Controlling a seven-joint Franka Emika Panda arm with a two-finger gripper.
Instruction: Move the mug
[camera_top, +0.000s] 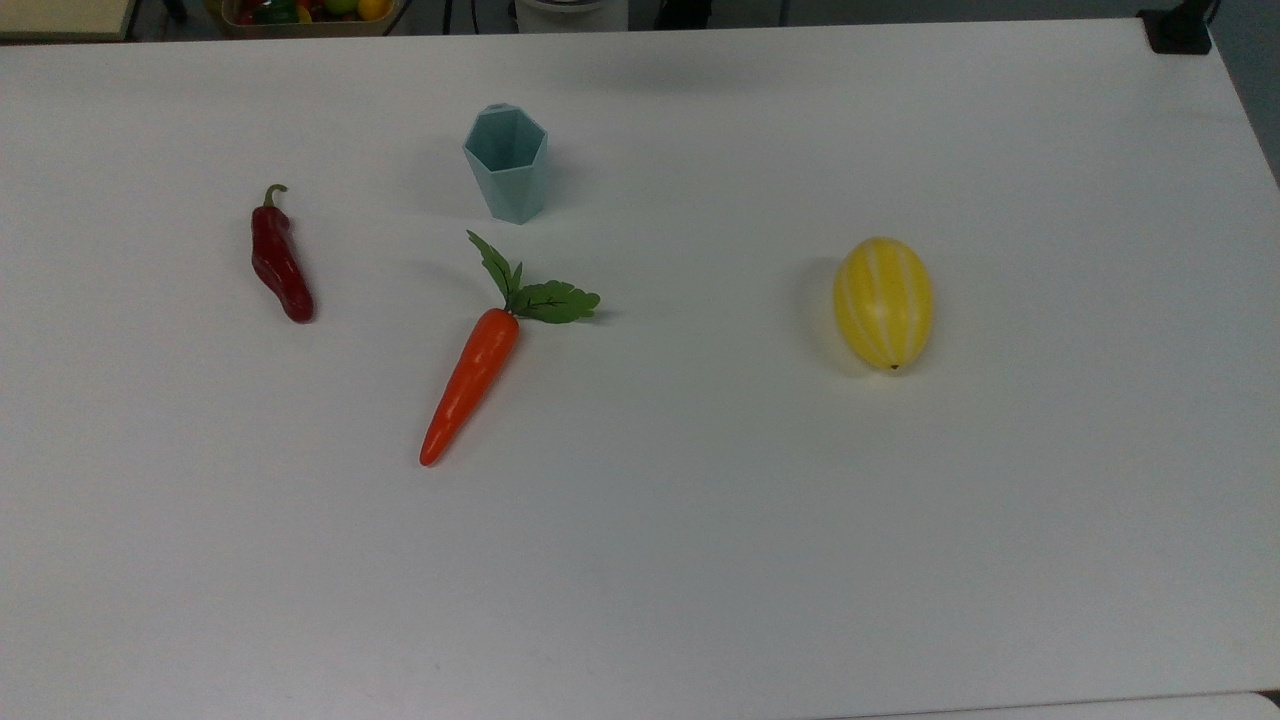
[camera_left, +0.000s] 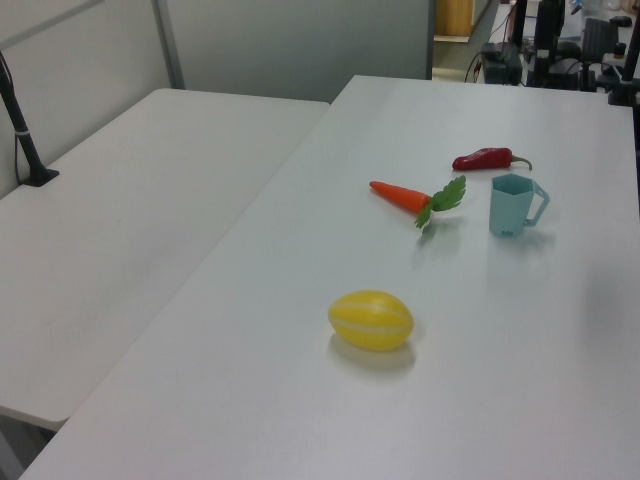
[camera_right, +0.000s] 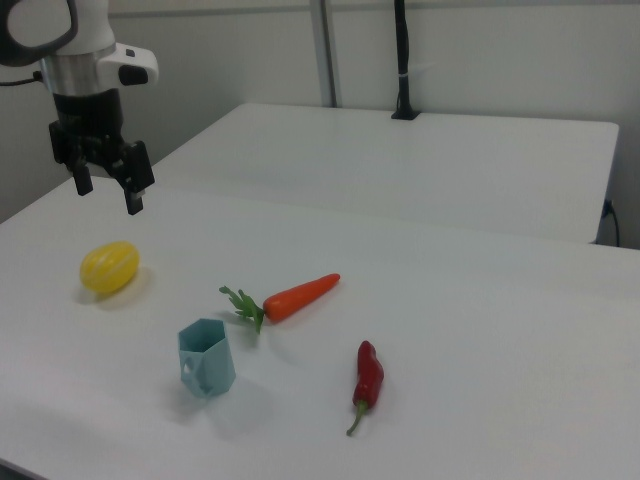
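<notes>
Pale teal and faceted, the mug (camera_top: 507, 164) stands upright on the white surface (camera_top: 700, 520), its hexagonal rim open to the top view and its small handle showing on the left view's right side (camera_left: 515, 206). In the right view it sits toward the near edge (camera_right: 207, 359), with nothing touching it. The tool (camera_right: 104, 187) hangs high in the air at the right view's upper left, well apart from the mug, its two dark fingers spread open and empty. An orange carrot (camera_top: 472, 376) with green leaves lies just beside the mug, toward the top view's lower edge, its leafy end nearest the mug. A dark red chili pepper (camera_top: 279, 264) lies to the top view's left of the carrot, apart from both. A yellow striped melon (camera_top: 883, 302) rests well off to the top view's right, and in the right view it lies below the raised tool (camera_right: 109, 267).
</notes>
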